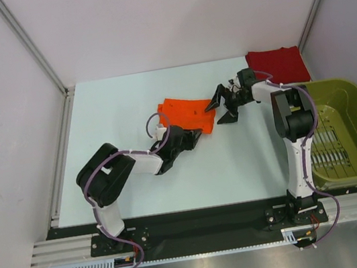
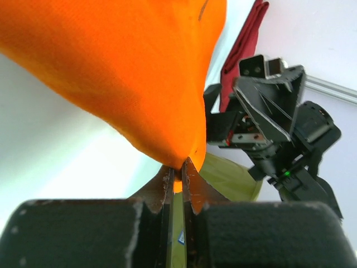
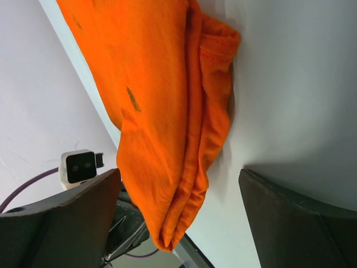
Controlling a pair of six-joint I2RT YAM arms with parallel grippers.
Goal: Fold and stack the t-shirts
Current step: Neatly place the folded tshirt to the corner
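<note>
Left gripper (image 2: 177, 168) pinches the orange t-shirt (image 2: 128, 72) at lower centre; right gripper (image 1: 223, 108) hangs spread and empty. Such a thin pinch could slip, spoiling the fold.

You cannot see the fingertips of the left gripper (image 1: 194, 136) from above: they vanish at the near edge of the orange t-shirt (image 1: 187, 113). In the left wrist view that shirt runs off the top and left edges. The dark red t-shirt (image 2: 241, 50) is cut at the top, and the basket (image 2: 228, 178) shows only as a sliver. In the right wrist view the fingers (image 3: 295, 218) of the right gripper (image 1: 215, 114) are cropped at the bottom edge.
</note>
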